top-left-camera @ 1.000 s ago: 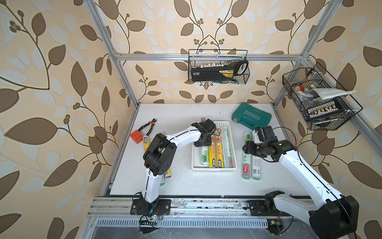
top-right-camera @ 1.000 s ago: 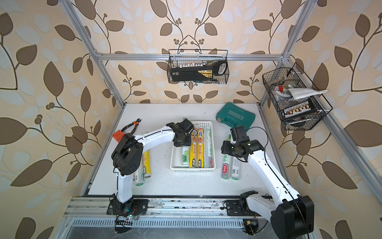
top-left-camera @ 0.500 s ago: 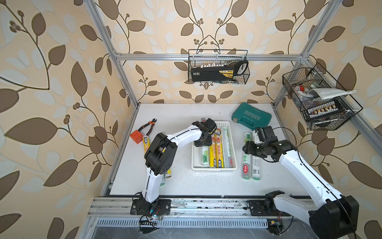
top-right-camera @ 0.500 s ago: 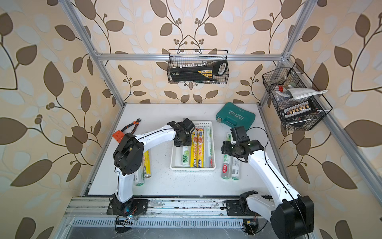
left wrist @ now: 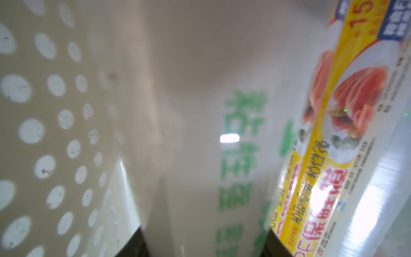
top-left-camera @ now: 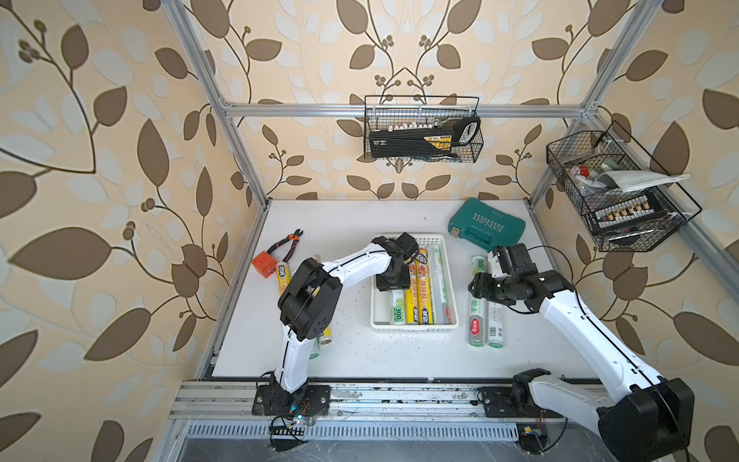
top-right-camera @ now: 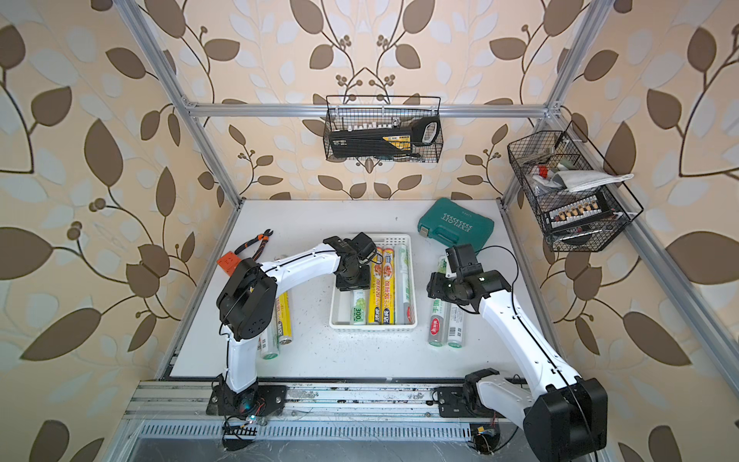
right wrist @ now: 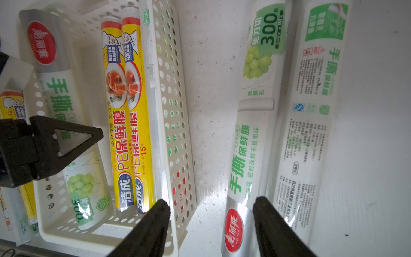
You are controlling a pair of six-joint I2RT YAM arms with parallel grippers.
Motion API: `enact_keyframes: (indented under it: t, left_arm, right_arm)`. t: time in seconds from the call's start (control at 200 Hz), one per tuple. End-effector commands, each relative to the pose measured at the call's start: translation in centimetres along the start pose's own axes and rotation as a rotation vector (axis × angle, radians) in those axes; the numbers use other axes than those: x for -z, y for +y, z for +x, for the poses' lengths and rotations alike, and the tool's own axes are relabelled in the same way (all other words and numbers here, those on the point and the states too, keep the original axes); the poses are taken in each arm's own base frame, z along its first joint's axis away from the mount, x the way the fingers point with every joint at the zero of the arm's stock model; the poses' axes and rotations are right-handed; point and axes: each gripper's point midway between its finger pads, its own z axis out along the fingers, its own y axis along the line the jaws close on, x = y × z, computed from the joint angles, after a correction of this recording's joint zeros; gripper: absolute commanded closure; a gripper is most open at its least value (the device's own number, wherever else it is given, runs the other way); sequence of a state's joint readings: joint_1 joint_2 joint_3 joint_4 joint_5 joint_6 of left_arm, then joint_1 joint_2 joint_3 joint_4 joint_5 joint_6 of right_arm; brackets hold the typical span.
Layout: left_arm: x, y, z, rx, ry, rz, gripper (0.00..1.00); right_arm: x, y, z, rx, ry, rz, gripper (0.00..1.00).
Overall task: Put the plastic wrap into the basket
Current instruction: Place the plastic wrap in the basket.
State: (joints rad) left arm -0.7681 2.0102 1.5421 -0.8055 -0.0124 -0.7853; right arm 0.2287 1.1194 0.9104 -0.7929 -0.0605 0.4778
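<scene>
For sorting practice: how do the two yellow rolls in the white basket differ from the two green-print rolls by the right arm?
The yellow rolls lie inside the basket; the green-print rolls lie on the table. Yellow ones look slimmer than green ones. Both pairs lie flat, side by side.

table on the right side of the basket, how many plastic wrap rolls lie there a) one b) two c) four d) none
b, a red-logo roll and a white roll lie side by side on the table, just outside the basket.
</scene>
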Motion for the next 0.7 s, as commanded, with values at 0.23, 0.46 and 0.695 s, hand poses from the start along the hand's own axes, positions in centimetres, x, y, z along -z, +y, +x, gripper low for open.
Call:
enact_keyframes:
  t: [0.23,0.46,0.695]
  left_arm:
    - [0.2,-1.5,-2.0,-0.018,-0.063,0.044,0.56]
    - [0.3,-2.0,-2.4,-0.030,-0.070,0.061,0.51]
    - [0.8,-2.1,-2.7,-0.040,-0.080,0.062,0.44]
  right_arm:
    - [-0.4,-0.4,0.7,-0.004,0.020,0.007,0.37]
    - [-0.8,-0.6,0.9,-0.011,0.028,0.016,0.37]
    - [-1.3,-1.0,1.2,-0.024,0.041,0.033,0.37]
